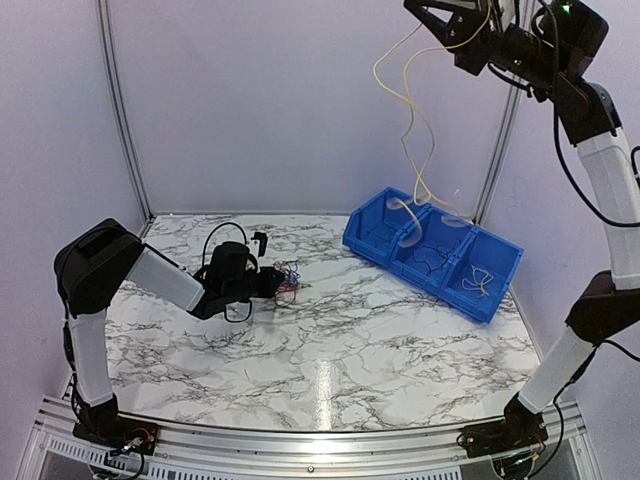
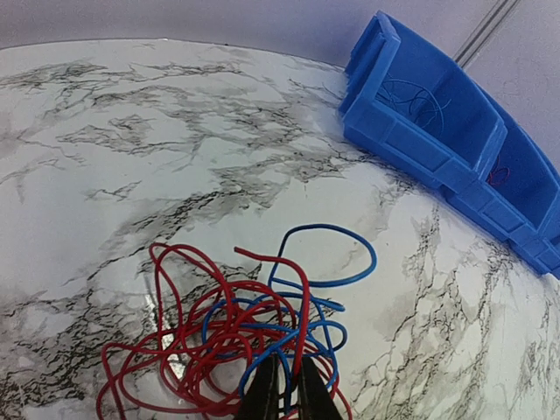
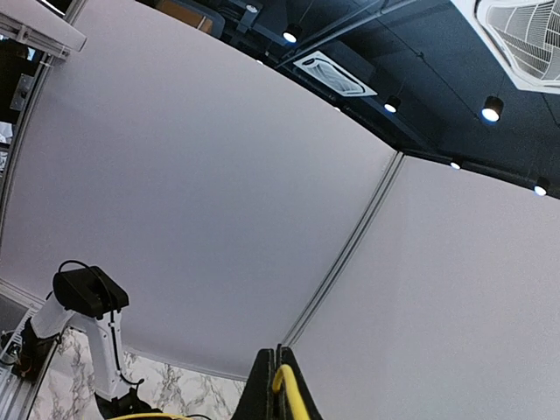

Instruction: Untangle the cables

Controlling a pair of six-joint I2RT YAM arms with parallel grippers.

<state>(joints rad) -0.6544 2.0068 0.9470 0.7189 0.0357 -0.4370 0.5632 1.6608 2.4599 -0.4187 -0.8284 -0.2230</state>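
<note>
Right gripper (image 3: 276,363) sits high above the far right corner, pinching the yellow cable (image 3: 289,394). Height lets it hang free, its tail reaching the blue bin (image 1: 400,262). Left gripper (image 2: 280,394), left of centre, is nipped onto the red-blue tangle (image 2: 219,337), likely anchoring it.

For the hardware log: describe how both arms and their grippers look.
The left arm and right arm alternate white links with bulky black joints. Thin black wiring loops along each. Slim, dark, tapering fingers end the left gripper and right gripper. A green light glows atop the right arm.
</note>
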